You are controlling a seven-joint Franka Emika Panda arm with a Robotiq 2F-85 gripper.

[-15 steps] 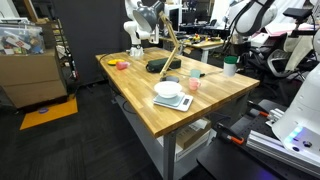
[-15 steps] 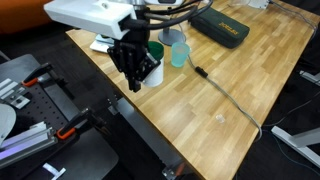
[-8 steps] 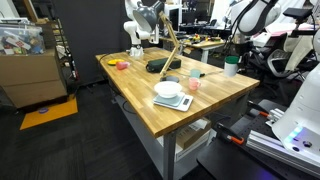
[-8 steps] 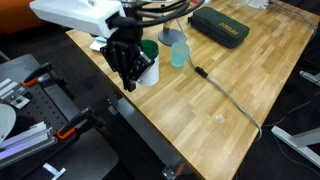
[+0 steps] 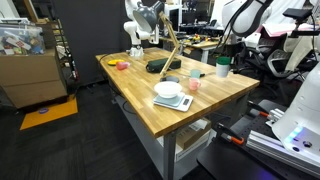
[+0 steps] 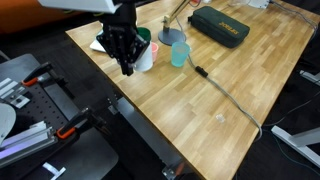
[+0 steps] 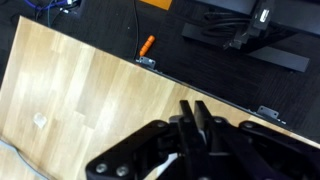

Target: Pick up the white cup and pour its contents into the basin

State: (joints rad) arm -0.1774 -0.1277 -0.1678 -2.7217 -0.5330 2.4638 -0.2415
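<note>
The pincer [image 6: 129, 63] is closed on the wall of the white cup [image 6: 147, 58], which hangs against its black fingers [image 7: 195, 122] with the green-tinted top upward. I cannot tell whether the cup's base is clear of the wood. The cup is at the far right of the wooden tabletop [image 5: 150, 118], close to the edge, with dark floor just beyond the rim in the wrist view. From there the tabletop runs wide and mostly bare toward the near side. The basin [image 5: 166, 89] lies well apart from the cup, toward the near middle. The path between them is open apart from a small pink cup and a pale blue cup [image 6: 179, 55] just beside the white cup. The basin is the white bowl [image 5: 168, 89] on its flat white base [image 5: 172, 103], with the small pink cup [image 5: 194, 85] just to its right. The yellow dish [image 5: 121, 65] sits at the far left. In an exterior view a dark green case [image 6: 222, 27] lies beyond the blue cup, and a thin cable [image 6: 228, 98] trails across the bare wood. Since a second ago the pincer and cup have shifted together a little leftward, toward the basin and away from the edge. The white arm housing has slid almost out of the top of the picture. Nothing else has moved.
</note>
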